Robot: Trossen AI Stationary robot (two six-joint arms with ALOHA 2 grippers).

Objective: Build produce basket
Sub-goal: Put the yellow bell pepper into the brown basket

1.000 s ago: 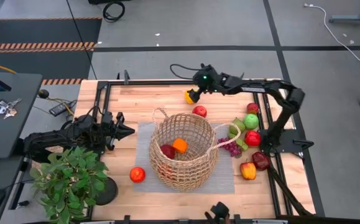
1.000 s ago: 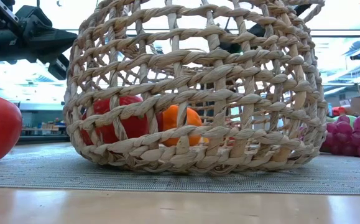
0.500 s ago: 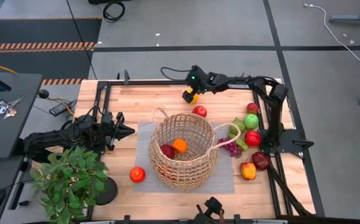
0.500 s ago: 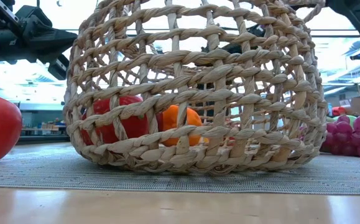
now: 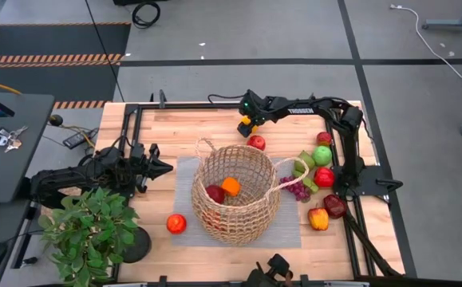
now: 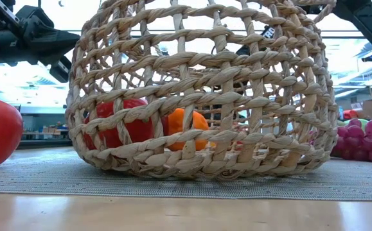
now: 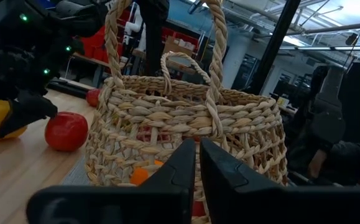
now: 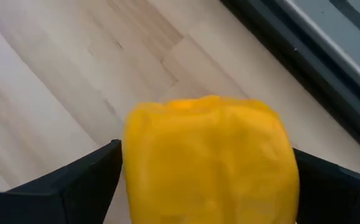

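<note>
The wicker basket (image 5: 234, 191) stands on a grey mat (image 5: 294, 227) at mid-table, holding a dark red fruit (image 5: 215, 194) and an orange (image 5: 231, 186). A yellow pepper (image 8: 207, 155) lies on the wood near the far edge. My right gripper (image 5: 247, 122) slants down over it, open, one finger (image 8: 74, 183) on each side of the pepper (image 5: 244, 127). My left gripper (image 5: 167, 167) waits shut at the table's left, pointing level at the basket (image 7: 186, 130).
A red apple (image 5: 256, 143) lies just near of the yellow pepper. Another red fruit (image 5: 176, 224) sits left of the mat. Green apple (image 5: 321, 155), red fruits (image 5: 324, 176), grapes (image 5: 297, 190) and an orange pepper (image 5: 318, 218) crowd the right side. A potted plant (image 5: 87, 231) stands at the near left.
My right gripper has come down onto the yellow pepper, shifting a little toward the table's left and tipping more steeply downward, its fingers staying apart. The pepper, the basket and the left arm have kept still.
</note>
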